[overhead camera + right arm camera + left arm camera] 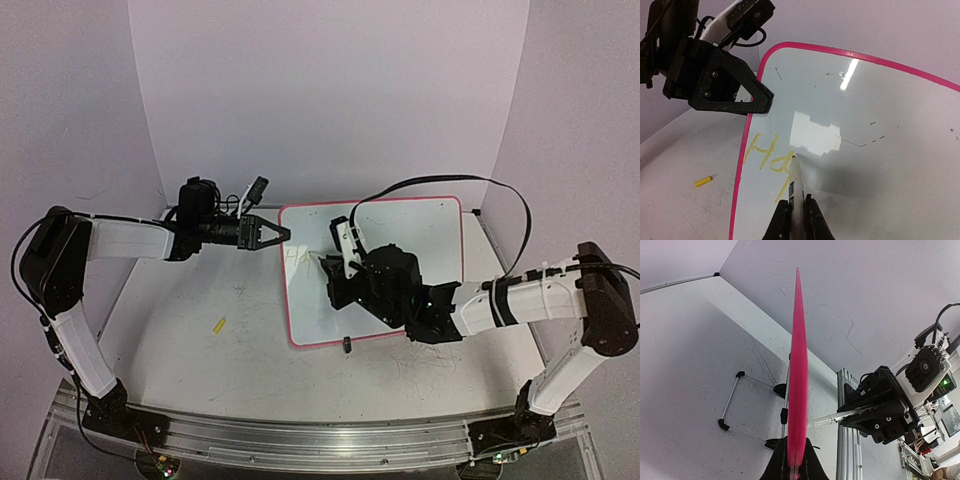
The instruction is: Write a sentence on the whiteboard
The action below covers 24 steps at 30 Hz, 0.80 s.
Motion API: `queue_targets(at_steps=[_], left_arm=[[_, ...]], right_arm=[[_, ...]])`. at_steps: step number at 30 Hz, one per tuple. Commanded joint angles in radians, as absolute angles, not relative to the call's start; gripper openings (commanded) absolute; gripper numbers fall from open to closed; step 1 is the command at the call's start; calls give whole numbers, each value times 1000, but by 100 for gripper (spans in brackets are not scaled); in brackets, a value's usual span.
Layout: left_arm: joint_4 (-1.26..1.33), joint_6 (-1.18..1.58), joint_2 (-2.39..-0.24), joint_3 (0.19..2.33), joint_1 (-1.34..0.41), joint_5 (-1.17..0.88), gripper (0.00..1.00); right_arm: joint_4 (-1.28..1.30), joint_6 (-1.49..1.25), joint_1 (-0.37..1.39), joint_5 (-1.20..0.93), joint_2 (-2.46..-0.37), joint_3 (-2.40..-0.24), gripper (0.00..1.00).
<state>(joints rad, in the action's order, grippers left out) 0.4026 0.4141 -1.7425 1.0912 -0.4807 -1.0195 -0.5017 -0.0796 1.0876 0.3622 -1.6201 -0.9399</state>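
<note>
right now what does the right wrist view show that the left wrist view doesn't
Only right wrist: the whiteboard's face with yellow writing reading roughly "Hap", the marker tip touching it, and a small yellow piece on the table. Only left wrist: the board edge-on, a pink strip between the left gripper's fingers, plus a wire stand with black feet beside it. Both: the whiteboard, and the marker held in the right gripper.

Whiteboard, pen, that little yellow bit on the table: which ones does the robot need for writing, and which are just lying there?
For the job:
whiteboard, gripped at its edge by the left gripper
marker in the right gripper
yellow writing begun on the board

Just lying about:
small yellow piece on the table, left of the board
</note>
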Motion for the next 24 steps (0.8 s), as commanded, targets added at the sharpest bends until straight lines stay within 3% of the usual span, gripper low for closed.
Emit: queue_targets(at_steps=[1, 24], left_arm=[[431, 420, -1695, 1096, -496, -1071, 0], [431, 420, -1695, 1096, -496, -1069, 0]], right_arm=[[-539, -76, 1080, 379, -1636, -977, 0], [-487, -109, 1072, 454, -1600, -925, 0]])
